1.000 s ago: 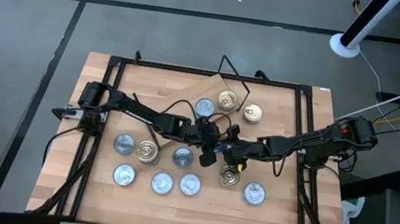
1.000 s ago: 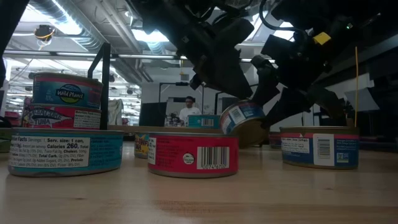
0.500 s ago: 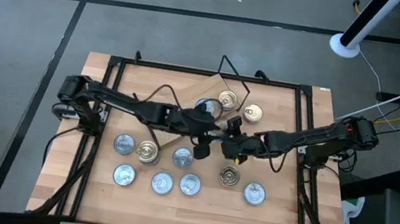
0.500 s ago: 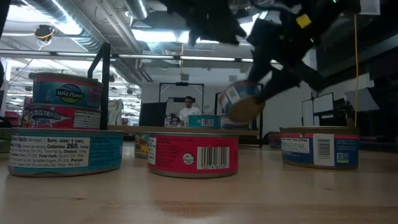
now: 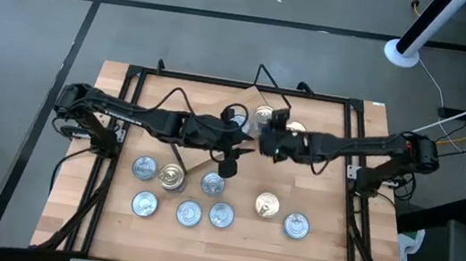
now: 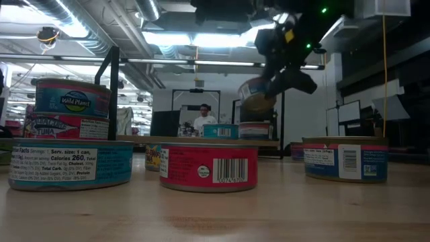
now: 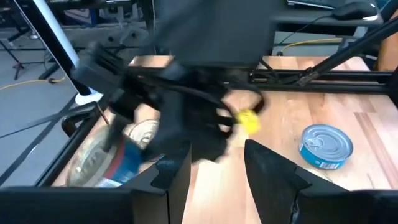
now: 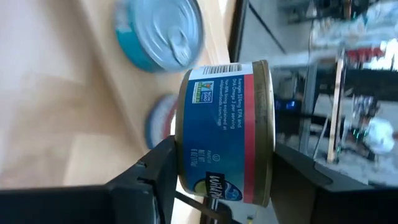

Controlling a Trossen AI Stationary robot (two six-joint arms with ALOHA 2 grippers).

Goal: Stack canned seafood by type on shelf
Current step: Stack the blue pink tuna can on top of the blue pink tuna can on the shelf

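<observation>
The right gripper (image 5: 270, 139) is clamped on a blue-and-red-labelled tin (image 8: 222, 134) and holds it in the air over the shelf (image 5: 259, 101) at the table's far middle; in the low view the tin (image 6: 258, 94) is tilted, its flat faces off level. The left gripper (image 5: 232, 151) hangs just beside it with fingers (image 7: 264, 169) parted and nothing between them. Other tins (image 5: 221, 215) lie flat in rows on the table (image 5: 325, 251) nearer the front.

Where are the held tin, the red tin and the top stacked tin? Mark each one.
held tin (image 8: 217, 124), right wrist view, on its blue label side.
red tin (image 6: 208, 166), low view, middle of its red label.
top stacked tin (image 6: 70, 98), low view, on its label front.
</observation>
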